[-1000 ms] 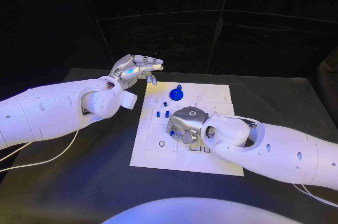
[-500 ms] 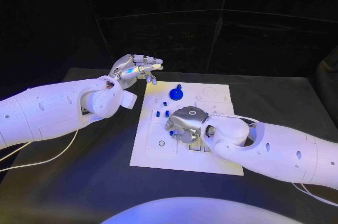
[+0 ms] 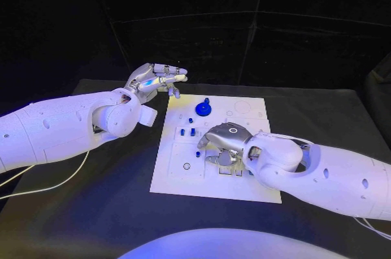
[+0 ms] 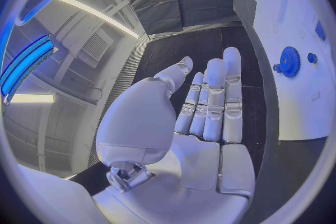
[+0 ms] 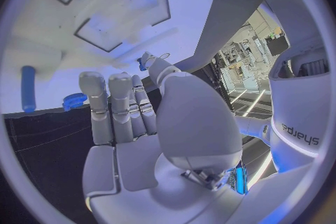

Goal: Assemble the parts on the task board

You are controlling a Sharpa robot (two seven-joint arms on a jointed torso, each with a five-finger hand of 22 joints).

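Fingers [image 3: 221,157] of the right hand [image 3: 224,145] are curling down over the board [image 3: 181,177] middle; whether they're pinching a part, can't tell. Left hand [image 3: 156,78] is hovering off the board's far-left corner, fingers loosely curled, holding nothing. Gear [image 3: 203,107] is sitting near the far edge. Risk: palm is blocking the view, so a misaligned part could jam.

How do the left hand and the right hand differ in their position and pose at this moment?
The left hand is raised beyond the far left corner of the task board, off the plate; the right hand is low over the board's middle. The left hand's fingers are apart and hold nothing; the right hand's fingers curl down toward the board, and whether they hold a part cannot be told. Both are silver hands on white arms.
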